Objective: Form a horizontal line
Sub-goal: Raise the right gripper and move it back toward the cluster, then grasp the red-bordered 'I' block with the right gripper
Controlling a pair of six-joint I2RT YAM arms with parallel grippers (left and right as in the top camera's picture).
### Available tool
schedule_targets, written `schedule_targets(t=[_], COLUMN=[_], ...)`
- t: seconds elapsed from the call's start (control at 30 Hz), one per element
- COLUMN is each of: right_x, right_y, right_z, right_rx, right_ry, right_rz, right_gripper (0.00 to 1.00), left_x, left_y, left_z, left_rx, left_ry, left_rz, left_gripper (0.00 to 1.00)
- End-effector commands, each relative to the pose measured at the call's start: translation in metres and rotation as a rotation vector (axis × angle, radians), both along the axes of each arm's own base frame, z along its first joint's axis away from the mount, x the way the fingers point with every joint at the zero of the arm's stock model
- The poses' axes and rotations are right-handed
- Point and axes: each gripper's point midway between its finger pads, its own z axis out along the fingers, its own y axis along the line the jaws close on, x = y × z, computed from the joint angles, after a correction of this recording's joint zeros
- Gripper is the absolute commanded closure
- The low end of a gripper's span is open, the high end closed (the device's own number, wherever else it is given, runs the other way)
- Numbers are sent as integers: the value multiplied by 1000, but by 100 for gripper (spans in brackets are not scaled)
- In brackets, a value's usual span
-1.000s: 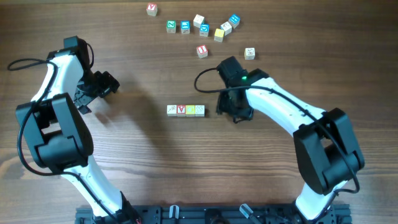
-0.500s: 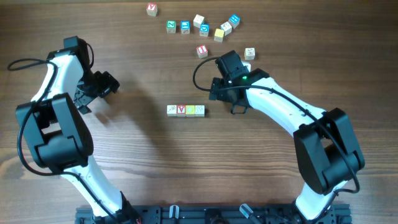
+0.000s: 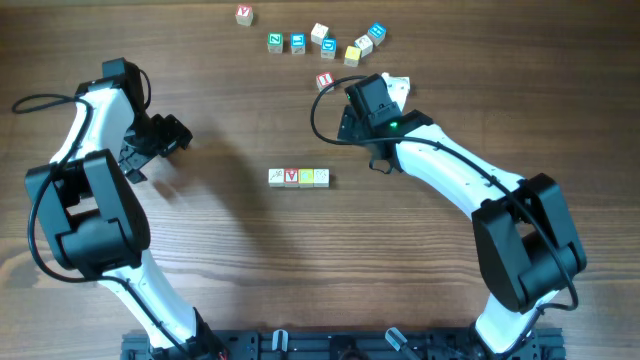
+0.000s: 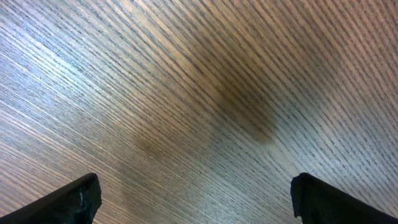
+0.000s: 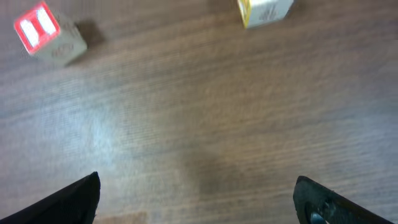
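A short row of several lettered blocks [image 3: 298, 177] lies left to right at the table's middle. Loose blocks lie at the far side, among them a red-marked block [image 3: 324, 81], also in the right wrist view [image 5: 46, 34], and a pale block [image 3: 402, 85] partly hidden by my right arm. My right gripper [image 3: 362, 102] is open and empty [image 5: 196, 190], hovering between those two blocks and apart from the row. A pale block with a yellow side [image 5: 264, 9] shows at the top of the right wrist view. My left gripper [image 3: 172, 135] is open and empty over bare wood [image 4: 196, 186].
A cluster of loose blocks [image 3: 330, 43] lies at the far edge, with a single red-lettered block [image 3: 244, 14] further left. My right arm [image 3: 450, 170] reaches across the table's right half.
My right gripper has moved away from the row's right end toward the far side, to between the red-marked and pale blocks. The left arm has not moved.
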Motion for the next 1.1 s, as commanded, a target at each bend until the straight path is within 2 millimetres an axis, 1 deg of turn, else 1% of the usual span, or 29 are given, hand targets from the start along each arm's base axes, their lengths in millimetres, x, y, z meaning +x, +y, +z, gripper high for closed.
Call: schedule_targets(t=[0.0,0.13,1.07], right_x=[13,15,15], right_y=[-2,-1,0], right_z=[21,23,23], right_rx=[-8,-1,-1], right_ry=[-83,-96,-96], right_rz=[-21,-22,-21], right_gripper=[0,0,0], left_x=[0,0,0], left_y=[3,3,3], left_z=[3,3,3], left_rx=[11,11,11], left_ry=[-6,-6,-6], left_rz=[4,4,4], left_gripper=[0,0,0])
